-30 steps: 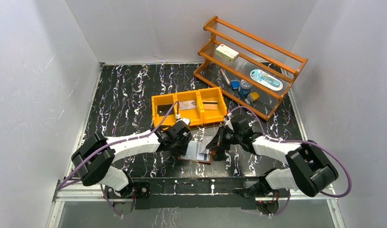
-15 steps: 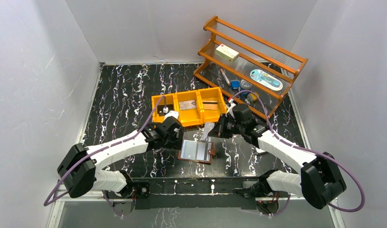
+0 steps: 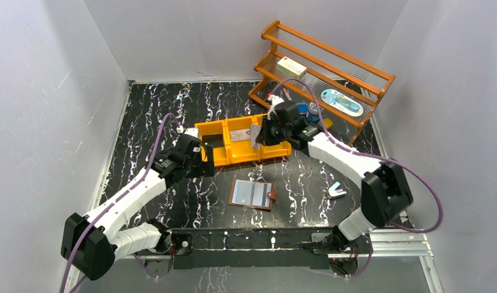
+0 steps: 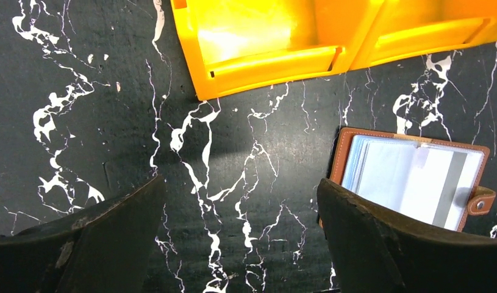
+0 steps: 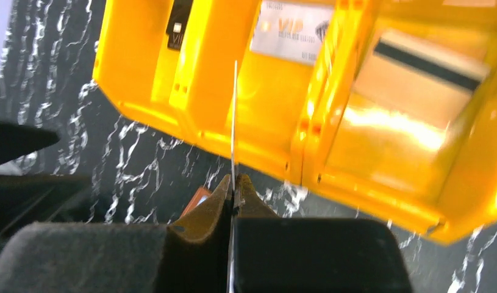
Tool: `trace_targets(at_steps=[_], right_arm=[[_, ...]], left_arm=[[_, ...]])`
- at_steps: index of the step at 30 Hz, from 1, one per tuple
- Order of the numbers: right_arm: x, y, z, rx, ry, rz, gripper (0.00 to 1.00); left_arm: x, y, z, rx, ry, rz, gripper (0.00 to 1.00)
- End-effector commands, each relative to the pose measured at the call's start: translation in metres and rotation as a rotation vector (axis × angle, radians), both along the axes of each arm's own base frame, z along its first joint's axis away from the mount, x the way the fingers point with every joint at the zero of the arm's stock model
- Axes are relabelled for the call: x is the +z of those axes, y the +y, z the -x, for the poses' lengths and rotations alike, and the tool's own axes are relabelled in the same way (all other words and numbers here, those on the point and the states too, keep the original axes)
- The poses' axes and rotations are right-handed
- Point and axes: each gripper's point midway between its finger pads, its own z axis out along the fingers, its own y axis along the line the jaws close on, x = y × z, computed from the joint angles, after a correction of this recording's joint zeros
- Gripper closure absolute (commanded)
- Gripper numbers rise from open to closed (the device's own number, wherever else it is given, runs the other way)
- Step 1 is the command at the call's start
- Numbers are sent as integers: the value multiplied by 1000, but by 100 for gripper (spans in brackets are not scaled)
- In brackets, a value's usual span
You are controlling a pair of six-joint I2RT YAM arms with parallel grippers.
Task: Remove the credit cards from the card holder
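Right wrist view: right end effector (image 5: 233, 183) pinches a credit card (image 5: 235, 110) edge-on above orange bin (image 5: 209, 61); left end effector (image 4: 238, 190) spread wide.

Robotics lab test cell: plain white enclosure walls (image 3: 50, 91), black white-veined marble-pattern table (image 3: 154, 116), two bolted white-and-black robot arms (image 3: 136, 194).
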Motion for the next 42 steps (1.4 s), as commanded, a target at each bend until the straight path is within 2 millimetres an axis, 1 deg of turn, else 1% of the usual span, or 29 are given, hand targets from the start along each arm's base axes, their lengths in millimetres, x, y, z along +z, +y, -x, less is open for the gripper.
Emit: trace_targets(at_steps=[1,2,4,5,6,8,11,13,18,21,31,34,37,42], right_arm=[[7,24,-32,113,-180,182,100],[4,25,-41,101,-217,244,100],[-1,31,-55,138,-299,354,100],[0,31,-62,142,-338,405,100],[-8,35,-69,155,-364,460,100],[-14,36,-81,164,-417,555,100],[-22,38,-92,200,-463,666,100],[-30,38,-99,219,-473,714,100],[-40,37,-113,267,-520,817,100],[-50,39,-118,325,-544,868,100],[-57,56,-137,381,-645,909,100],[-65,57,-142,405,-682,942,99],[-73,56,-142,436,-704,990,95],[-91,62,-129,529,-676,957,91]], left_arm=[[8,12,4,-26,-38,-45,5],[6,16,5,-19,-40,-64,5],[6,22,6,-10,-35,-90,4],[6,23,7,-5,-36,-95,4],[7,25,6,2,-43,-98,3],[9,29,5,20,-61,-109,2],[14,35,1,39,-86,-137,2],[16,38,0,50,-93,-148,2],[19,42,0,68,-110,-153,2],[21,43,0,72,-118,-151,2],[17,41,0,60,-101,-156,2],[18,41,0,59,-101,-155,2],[17,41,0,57,-97,-156,2],[15,41,0,56,-91,-160,2]])
